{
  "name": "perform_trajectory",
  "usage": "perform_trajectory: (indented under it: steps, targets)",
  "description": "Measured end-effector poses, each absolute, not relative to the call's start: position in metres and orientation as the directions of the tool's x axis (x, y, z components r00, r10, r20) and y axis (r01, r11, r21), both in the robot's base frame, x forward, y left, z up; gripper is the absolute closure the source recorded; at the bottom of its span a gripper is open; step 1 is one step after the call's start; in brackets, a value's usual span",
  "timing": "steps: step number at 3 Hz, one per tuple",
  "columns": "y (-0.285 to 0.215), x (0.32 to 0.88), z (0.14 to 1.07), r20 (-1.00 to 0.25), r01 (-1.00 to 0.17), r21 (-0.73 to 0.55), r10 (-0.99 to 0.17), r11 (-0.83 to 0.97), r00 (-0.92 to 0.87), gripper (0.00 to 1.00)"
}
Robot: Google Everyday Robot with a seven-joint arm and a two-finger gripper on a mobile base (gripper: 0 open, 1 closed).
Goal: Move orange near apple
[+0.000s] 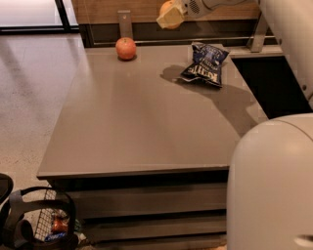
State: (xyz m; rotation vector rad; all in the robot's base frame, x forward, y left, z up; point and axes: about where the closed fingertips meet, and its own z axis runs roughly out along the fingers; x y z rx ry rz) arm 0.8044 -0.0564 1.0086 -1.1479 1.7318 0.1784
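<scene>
Clutter sits in a wire basket (41,222) on the floor at the near left, below the counter's (137,122) front edge. Further right and far back, the apple (125,48) rests on the counter close to its far-left corner, just in front of a short upright post (124,22).

Right of the apple and well above the surface hangs the gripper (169,17), at the top edge of the view. Its pale fingers (171,20) are closed on the orange (166,6), of which only a small bright patch shows behind them. The orange is therefore in the air, not on the counter.

From the held fruit, the apple lies to the left and down, a little nearer to the camera. The coming move looks like a short leftward carry with a descent, ending on bare counter just beside the apple. Both fruits are round, so no turn of the wrist seems needed.

A crumpled blue chip bag (203,63) lies to the right of the gripper's shadow, away from that path. The robot's grey body (274,185) fills the near right.
</scene>
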Motion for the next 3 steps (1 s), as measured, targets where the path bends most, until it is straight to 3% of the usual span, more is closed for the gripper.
perform_trajectory:
  steps: [2,3]
  targets:
    - [-0.016,0.862,0.952,-0.839,-0.767,-0.279,-0.535,0.578,-0.098,1.00]
    - [-0.009,0.870,0.925,-0.753,-0.748,-0.309,-0.631,0.588,-0.185,1.00]
